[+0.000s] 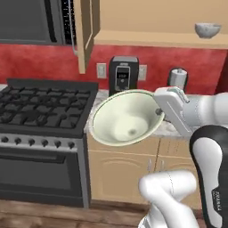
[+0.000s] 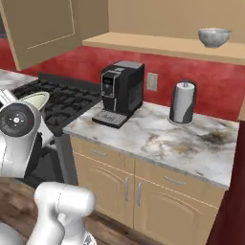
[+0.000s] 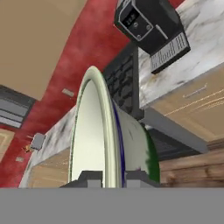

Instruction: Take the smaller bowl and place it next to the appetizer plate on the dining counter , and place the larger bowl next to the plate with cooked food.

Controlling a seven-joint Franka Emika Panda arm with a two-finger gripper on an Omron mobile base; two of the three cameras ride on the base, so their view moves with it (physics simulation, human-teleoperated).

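Cream bowl (image 3: 98, 135) rim between jaws

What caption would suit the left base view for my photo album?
Robot gripper clamps the rim of a wide cream bowl, tilted in mid-air before the stove and coffee machine.

Coffee machine (image 2: 121, 92), paper towel roll (image 2: 183, 102) crowd counter (image 2: 158, 139) rear; front bare.
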